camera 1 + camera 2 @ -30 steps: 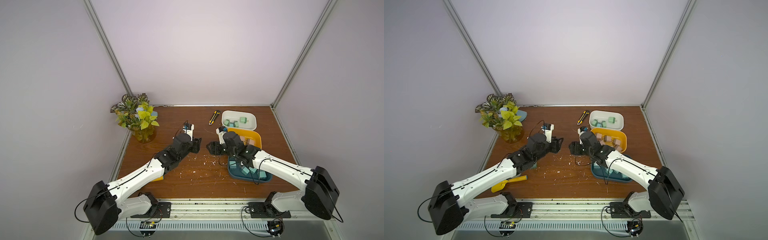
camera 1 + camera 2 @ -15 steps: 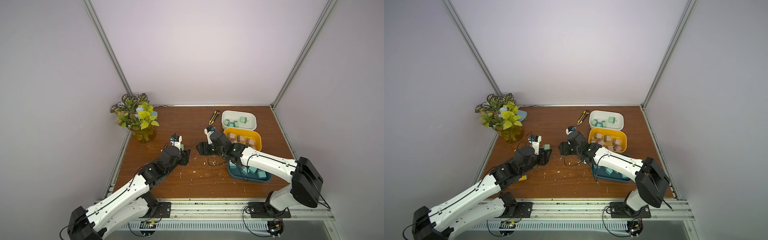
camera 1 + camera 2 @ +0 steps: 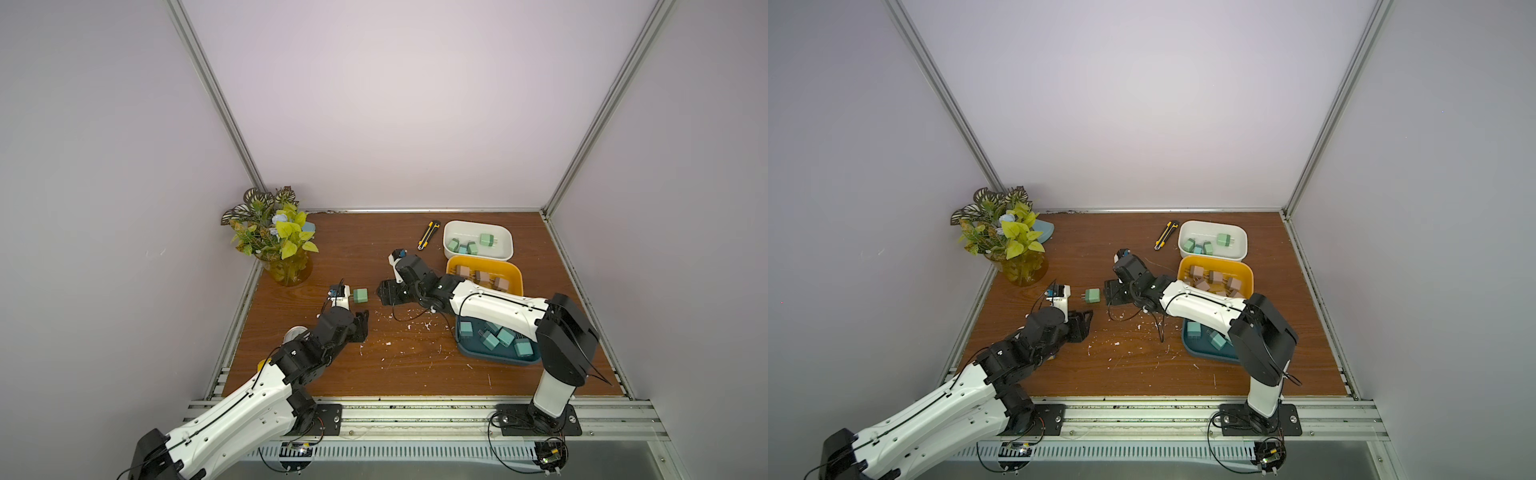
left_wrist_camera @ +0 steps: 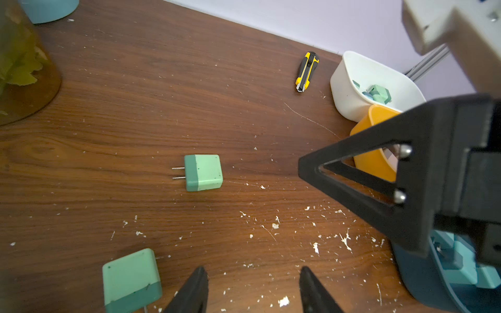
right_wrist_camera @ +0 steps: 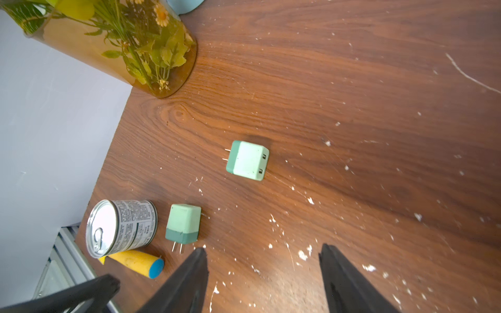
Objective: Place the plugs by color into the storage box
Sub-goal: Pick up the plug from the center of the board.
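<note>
Your right gripper (image 5: 261, 250), jaws apart and empty, faces a mint plug (image 5: 248, 160); straddle its flat sides, not the prongs (image 5: 225, 154); your left gripper (image 4: 253, 269) seems slightly open, empty.

Pale lilac walls (image 3: 395, 104) with aluminium corner posts (image 3: 218, 104) enclose a scratched brown wooden tabletop (image 3: 353, 241).

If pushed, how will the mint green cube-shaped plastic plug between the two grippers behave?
The mint green cube-shaped plug likely slides, not rolls: it rests on a flat face. It looks rigid and small, so probably light. Its two thin metal prongs might catch or bend.
</note>
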Tool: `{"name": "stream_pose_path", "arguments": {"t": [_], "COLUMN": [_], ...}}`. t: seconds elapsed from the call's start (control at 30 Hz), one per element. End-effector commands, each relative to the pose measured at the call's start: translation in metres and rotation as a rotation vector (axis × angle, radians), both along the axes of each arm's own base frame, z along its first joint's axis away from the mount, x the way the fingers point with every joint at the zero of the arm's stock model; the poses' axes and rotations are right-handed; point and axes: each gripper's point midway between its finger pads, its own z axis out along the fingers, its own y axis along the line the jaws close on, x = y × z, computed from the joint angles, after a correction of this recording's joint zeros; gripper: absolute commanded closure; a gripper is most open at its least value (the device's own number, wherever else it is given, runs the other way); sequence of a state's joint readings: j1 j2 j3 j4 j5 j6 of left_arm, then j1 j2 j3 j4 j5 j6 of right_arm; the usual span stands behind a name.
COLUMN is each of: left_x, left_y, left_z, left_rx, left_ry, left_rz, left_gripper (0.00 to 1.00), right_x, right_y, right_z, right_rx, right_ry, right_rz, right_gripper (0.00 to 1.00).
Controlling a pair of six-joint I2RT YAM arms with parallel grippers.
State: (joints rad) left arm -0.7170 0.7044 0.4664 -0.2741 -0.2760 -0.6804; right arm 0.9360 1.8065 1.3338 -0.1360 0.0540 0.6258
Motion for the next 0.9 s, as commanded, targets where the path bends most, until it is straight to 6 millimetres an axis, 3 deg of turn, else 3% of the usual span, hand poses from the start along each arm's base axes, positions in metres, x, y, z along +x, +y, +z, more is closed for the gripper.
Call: {"name": "stream_pose_path", "arguments": {"t": [0.0,0.1,0.47,0.87], "left_x": [0.008,0.014,0.024,0.025], "left_y": [0.023,0.03,0.029,0.032], "left_z": [0.001,-0.003,-0.02,-0.024], "left_rx": [-0.001,-0.002,0.076,0.068], "left_ry": [-0.018,-0.016,0.011,0.031], "left_rz": [0.091,0.106,0.091,0.097], "left_gripper": [0.44,0.44,0.44,0.41], "right_x": [0.002,0.006,0.009,0.019], "right_y": [0.017,0.027,0.049,0.079], "right_z": [0.012,0.002,-0.032,-0.05], "right_rx": [-0.004,-0.023,-0.09,-0.158], "right_ry": [-0.031,-0.026,0.01,0.014], "right_rz": [0.055,0.073,0.113,0.15], "right_gripper": [0.28,0.28,0.27,0.27]}}
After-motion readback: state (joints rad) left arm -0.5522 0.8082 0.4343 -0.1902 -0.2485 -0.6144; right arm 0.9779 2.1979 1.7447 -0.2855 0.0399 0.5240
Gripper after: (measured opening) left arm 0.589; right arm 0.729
